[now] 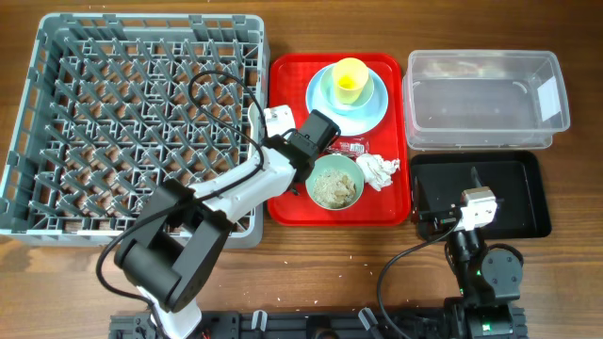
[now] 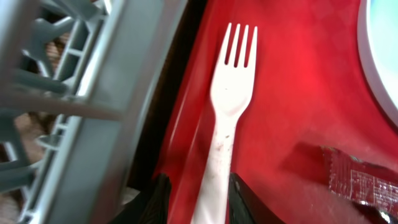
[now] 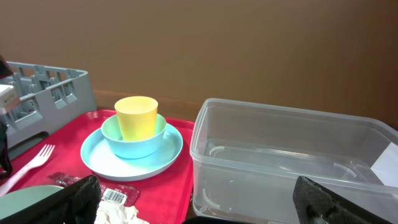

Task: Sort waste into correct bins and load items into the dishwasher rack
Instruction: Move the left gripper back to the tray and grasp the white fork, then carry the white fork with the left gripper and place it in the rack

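A white plastic fork (image 2: 231, 93) lies on the red tray (image 2: 292, 81), tines pointing away, close to the grey dishwasher rack (image 2: 93, 112). My left gripper (image 2: 199, 186) straddles the fork's handle. One finger touches it and a narrow gap shows at the other. The red wrapper (image 2: 357, 180) lies to the right. In the overhead view the left gripper (image 1: 287, 141) is at the tray's left side. Near it are the green bowl of rice scraps (image 1: 334, 182) and the napkin (image 1: 379, 169). My right gripper (image 3: 196, 202) is wide open and holds nothing.
The yellow cup (image 1: 350, 80) stands in a pale blue bowl on the light blue plate (image 1: 320, 99) at the tray's far end. The clear tub (image 1: 485, 99) is at the back right. The black tray (image 1: 513, 193) lies in front of it, under the right arm.
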`<state>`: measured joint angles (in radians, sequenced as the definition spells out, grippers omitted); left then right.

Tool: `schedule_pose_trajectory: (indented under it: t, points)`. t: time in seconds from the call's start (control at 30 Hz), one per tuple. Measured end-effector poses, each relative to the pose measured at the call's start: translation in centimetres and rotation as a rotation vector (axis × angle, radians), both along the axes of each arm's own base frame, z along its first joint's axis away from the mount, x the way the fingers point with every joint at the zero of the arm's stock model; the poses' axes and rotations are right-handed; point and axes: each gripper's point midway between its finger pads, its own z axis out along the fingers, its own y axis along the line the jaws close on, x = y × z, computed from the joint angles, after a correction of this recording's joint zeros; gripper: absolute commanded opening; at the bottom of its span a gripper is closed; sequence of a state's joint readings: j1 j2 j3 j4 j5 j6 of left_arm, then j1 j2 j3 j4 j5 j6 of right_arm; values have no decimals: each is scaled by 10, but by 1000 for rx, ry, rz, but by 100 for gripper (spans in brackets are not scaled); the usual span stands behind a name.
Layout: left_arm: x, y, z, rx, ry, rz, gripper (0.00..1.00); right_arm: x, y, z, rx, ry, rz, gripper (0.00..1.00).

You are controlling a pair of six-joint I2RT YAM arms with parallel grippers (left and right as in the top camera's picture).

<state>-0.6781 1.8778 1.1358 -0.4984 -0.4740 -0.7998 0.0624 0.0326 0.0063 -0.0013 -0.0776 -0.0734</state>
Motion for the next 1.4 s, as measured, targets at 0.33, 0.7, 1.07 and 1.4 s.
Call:
schedule_pose_trajectory:
  t: [0.33, 0.7, 1.07, 1.4]
  points:
    - [5, -11, -25, 15, -9, -10, 4, 0, 0, 0, 0, 0, 0, 100]
    - [0, -17, -6, 32, -26, -63, 4, 0, 0, 0, 0, 0, 0, 100]
    - [-20, 7, 176, -123, -312, -156, 4, 0, 0, 0, 0, 0, 0, 100]
    - [-9, 95, 184, 36, -257, -102, 4, 0, 0, 0, 0, 0, 0, 100]
